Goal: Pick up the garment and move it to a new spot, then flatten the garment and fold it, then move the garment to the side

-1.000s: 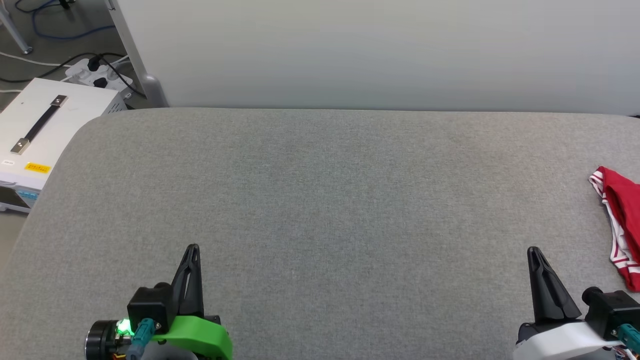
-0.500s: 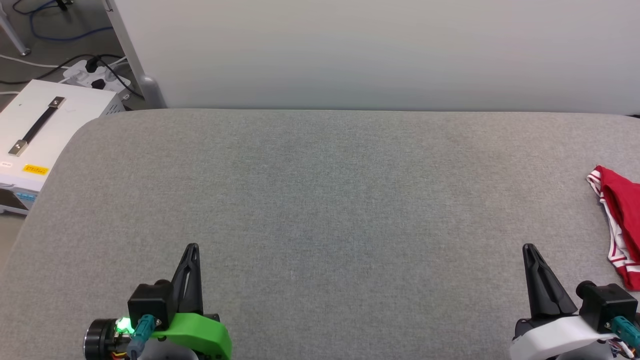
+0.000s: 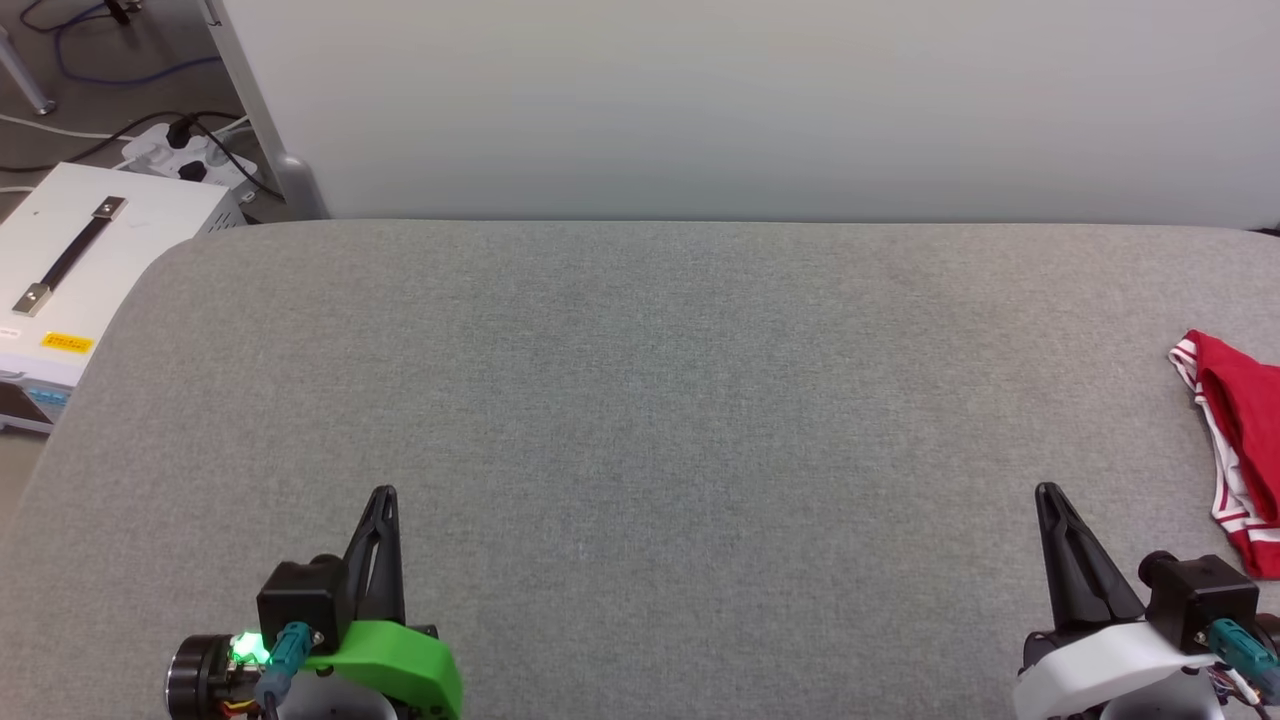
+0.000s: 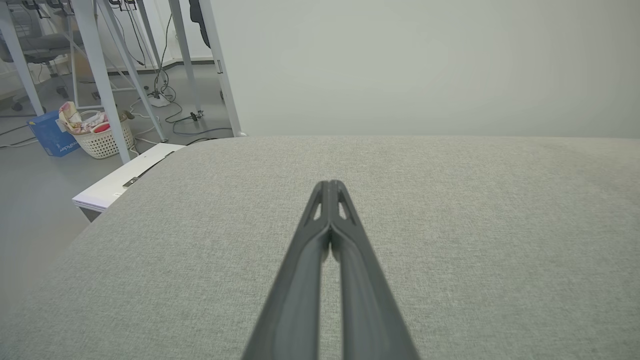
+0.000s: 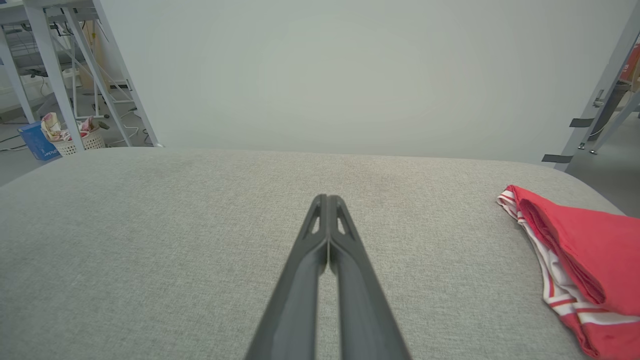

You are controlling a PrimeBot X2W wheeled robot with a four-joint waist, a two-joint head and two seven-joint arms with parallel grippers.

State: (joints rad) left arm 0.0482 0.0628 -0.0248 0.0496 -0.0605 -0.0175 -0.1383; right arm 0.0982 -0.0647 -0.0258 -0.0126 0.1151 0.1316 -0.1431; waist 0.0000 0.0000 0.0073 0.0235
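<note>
Garment (image 3: 1245, 420) untouched, left fingers (image 3: 385, 512) and right fingers (image 3: 1075, 570) pressed together, empty

Grey table (image 3: 640, 400), white box (image 3: 150, 235), perhaps a laundry basket (image 4: 105, 145)

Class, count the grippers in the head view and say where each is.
2: the left gripper at lower left, the right gripper at lower right, both over the grey table, jaws shut.

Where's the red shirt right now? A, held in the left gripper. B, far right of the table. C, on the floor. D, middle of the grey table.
B: the red shirt lies folded at the far right of the table, apart from the shut right gripper.
</note>
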